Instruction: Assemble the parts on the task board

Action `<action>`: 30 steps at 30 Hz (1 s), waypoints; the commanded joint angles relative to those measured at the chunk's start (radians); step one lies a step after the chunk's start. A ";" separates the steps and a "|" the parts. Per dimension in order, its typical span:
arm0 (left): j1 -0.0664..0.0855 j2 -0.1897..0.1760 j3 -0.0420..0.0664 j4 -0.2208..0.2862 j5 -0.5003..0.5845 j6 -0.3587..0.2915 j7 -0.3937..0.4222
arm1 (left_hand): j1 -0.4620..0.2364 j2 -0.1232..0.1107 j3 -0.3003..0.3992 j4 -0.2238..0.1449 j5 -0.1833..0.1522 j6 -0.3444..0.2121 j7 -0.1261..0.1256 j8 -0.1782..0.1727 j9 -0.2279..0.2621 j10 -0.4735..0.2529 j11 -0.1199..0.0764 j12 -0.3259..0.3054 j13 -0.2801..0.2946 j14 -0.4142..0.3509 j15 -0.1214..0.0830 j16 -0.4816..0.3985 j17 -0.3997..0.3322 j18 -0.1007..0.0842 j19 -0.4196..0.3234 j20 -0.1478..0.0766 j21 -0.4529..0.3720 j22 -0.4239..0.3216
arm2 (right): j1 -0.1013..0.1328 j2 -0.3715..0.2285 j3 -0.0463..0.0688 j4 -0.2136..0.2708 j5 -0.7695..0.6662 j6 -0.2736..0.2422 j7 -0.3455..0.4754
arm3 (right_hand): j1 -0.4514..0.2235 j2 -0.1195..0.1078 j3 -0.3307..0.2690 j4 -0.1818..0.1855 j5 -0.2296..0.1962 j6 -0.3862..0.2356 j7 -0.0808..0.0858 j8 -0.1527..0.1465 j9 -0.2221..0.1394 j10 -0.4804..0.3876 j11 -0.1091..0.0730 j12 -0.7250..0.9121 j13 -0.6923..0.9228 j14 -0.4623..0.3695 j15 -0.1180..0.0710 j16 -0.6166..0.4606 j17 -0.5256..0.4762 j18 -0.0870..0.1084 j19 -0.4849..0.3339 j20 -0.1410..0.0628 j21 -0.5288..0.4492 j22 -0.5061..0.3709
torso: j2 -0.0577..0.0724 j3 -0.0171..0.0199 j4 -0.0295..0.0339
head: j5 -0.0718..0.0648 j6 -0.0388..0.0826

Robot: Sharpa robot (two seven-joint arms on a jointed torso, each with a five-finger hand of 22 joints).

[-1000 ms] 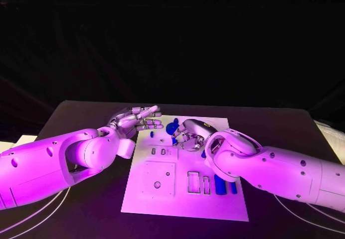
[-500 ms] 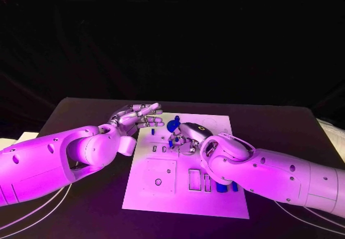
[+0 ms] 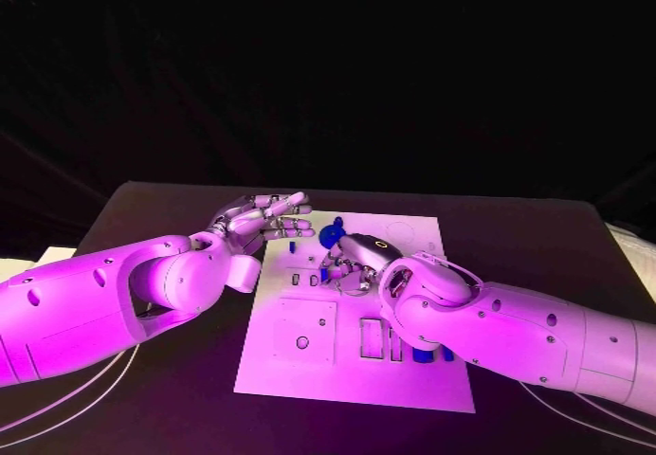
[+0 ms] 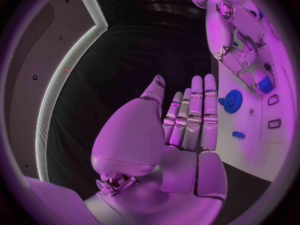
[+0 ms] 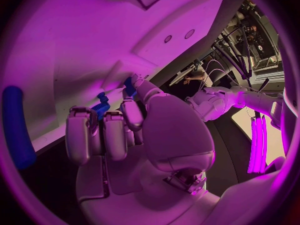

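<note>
Head view: the white task board (image 3: 294, 365) is seen lying in the middle of the black table (image 3: 547, 237), with both white arms reaching over its far half. The left hand (image 3: 263, 223) is held above the board's far left corner, its palm turned up and its fingers stretched out side by side; nothing is held in it. In the left wrist view the same open palm (image 4: 181, 135) is shown with straight fingers (image 4: 209, 107) lying close together, and the board is seen beyond them, bearing a blue gear (image 4: 232, 101), a small blue piece (image 4: 238, 134) and a blue cylinder (image 4: 265, 83) under the right hand's fingers. The right hand (image 3: 353, 261) is held low over the board just beside the left hand, fingers curled downward. In the right wrist view the right hand (image 5: 125, 130) is shown with its fingertips (image 5: 132, 85) pressed against a small blue part (image 5: 102, 105) above the board; whether the part is truly pinched cannot be told. A long blue peg (image 5: 15, 127) is seen lying on the board to one side of that hand, apart from it. In the head view a blue gear (image 3: 337, 230) is seen just beyond the right hand, and blue pegs (image 3: 423, 354) are partly hidden by the right forearm near the board's right side.
</note>
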 commanded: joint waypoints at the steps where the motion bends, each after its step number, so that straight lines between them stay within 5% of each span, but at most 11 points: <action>1: 0.001 0.001 0.001 0.003 0.001 0.014 0.006 | 0.003 0.007 0.000 -0.005 0.002 -0.002 -0.002 0.003 0.001 -0.003 0.000 0.007 0.000 -0.007 -0.001 0.004 0.001 0.009 -0.008 -0.002 0.004 0.001 | -0.004 0.002 -0.002 -0.003 -0.015 0.045 -0.006 | -0.012 0.000 -0.003 0.004 0.003 0.007 -0.005 0.006 0.017 -0.002 -0.004 0.000 -0.001 0.070 -0.005 -0.007 0.099 -0.011 -0.003 -0.007 -0.002 0.010 | -0.001 -0.0002 -0.0010 | 0.001 -0.005; 18: 0.001 0.003 0.001 0.002 0.000 0.014 0.006 | 0.003 0.007 0.000 -0.005 0.002 -0.002 -0.002 0.003 0.001 -0.003 0.000 0.007 0.000 -0.007 -0.001 0.004 0.001 0.009 -0.008 -0.002 0.004 0.001 | -0.008 0.006 -0.002 -0.002 -0.027 0.059 -0.008 | -0.037 -0.039 -0.020 0.004 0.036 -0.006 0.002 -0.006 0.016 -0.016 0.001 -0.021 -0.015 0.066 -0.001 -0.020 0.083 -0.006 -0.018 -0.004 -0.013 -0.013 | -0.001 -0.0005 -0.0010 | 0.002 -0.005; 30: 0.001 0.004 0.001 0.001 0.000 0.015 0.005 | 0.003 0.007 -0.001 -0.006 0.002 -0.001 -0.002 0.004 0.001 -0.002 0.000 0.009 0.000 -0.007 -0.001 0.005 0.003 0.009 -0.009 -0.002 0.005 0.002 | -0.009 0.006 -0.002 -0.003 -0.024 0.007 -0.009 | -0.060 -0.069 -0.043 0.010 0.054 -0.040 0.015 -0.028 0.009 -0.041 0.012 -0.061 -0.045 0.060 0.007 -0.039 0.059 0.001 -0.040 0.003 -0.030 -0.047 | -0.001 -0.0003 0.0000 | -0.001 -0.006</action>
